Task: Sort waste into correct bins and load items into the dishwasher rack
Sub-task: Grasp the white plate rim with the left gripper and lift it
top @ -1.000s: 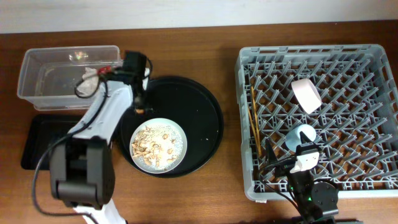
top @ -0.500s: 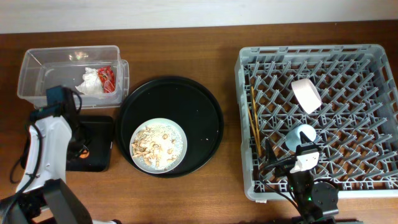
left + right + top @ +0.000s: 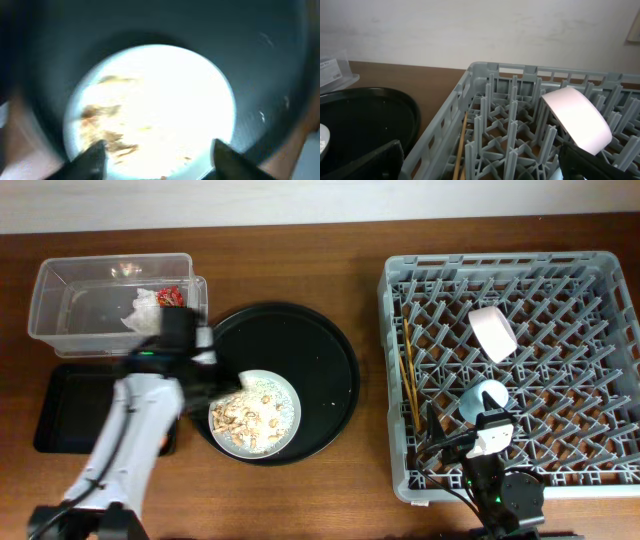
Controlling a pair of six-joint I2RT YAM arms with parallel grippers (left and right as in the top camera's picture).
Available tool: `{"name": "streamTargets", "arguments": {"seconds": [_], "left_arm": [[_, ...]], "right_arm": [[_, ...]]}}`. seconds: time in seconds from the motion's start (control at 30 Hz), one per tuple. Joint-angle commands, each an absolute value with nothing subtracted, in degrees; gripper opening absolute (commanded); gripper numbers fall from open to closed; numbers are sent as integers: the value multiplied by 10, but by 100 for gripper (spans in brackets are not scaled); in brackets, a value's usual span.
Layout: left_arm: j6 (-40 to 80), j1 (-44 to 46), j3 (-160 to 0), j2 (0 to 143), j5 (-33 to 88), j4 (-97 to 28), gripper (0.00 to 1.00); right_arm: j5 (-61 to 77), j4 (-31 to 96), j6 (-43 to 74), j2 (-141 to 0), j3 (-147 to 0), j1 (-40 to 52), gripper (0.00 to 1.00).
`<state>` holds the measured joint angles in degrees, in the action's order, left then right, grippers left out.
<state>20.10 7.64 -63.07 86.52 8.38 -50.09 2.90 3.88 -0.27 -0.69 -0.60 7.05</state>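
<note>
My left gripper is open and empty over the left edge of the white plate, which holds beige food scraps. The blurred left wrist view shows the plate between the open fingers. The clear box holds the napkin and the red wrapper. The flat black tray lies below it; the orange stick is hidden. The grey rack holds the white bowl, the blue cup and the chopsticks. My right gripper is open over the rack's front.
The plate sits in a big round black tray in the middle of the table. The right wrist view shows the open fingers, the rack's pegs, the bowl, a chopstick and the round tray's edge.
My left arm swung from the round tray's upper left edge down over the flat black tray, then right to the plate. The right arm has not moved.
</note>
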Motion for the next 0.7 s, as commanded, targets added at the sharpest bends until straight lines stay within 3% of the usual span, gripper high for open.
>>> {"name": "streamTargets", "arguments": {"seconds": [0.0, 0.17, 0.3, 0.4, 0.53, 0.67], "left_arm": [[101, 243, -637, 895, 17, -478, 52], [102, 385, -637, 1000, -31, -458, 36], [111, 399, -637, 1062, -35, -457, 19], [113, 399, -637, 1068, -49, -456, 13], [112, 400, -664, 1065, -6, -498, 14], [112, 405, -737, 1022, -65, -567, 31]], "right_arm": [[32, 41, -6, -4, -3, 67, 98], [32, 41, -6, -4, -3, 67, 98], [32, 41, -6, -4, -3, 67, 98], [32, 41, -6, -4, -3, 67, 98], [32, 41, -6, -4, -3, 67, 98], [32, 41, -6, -4, -3, 67, 98]]}}
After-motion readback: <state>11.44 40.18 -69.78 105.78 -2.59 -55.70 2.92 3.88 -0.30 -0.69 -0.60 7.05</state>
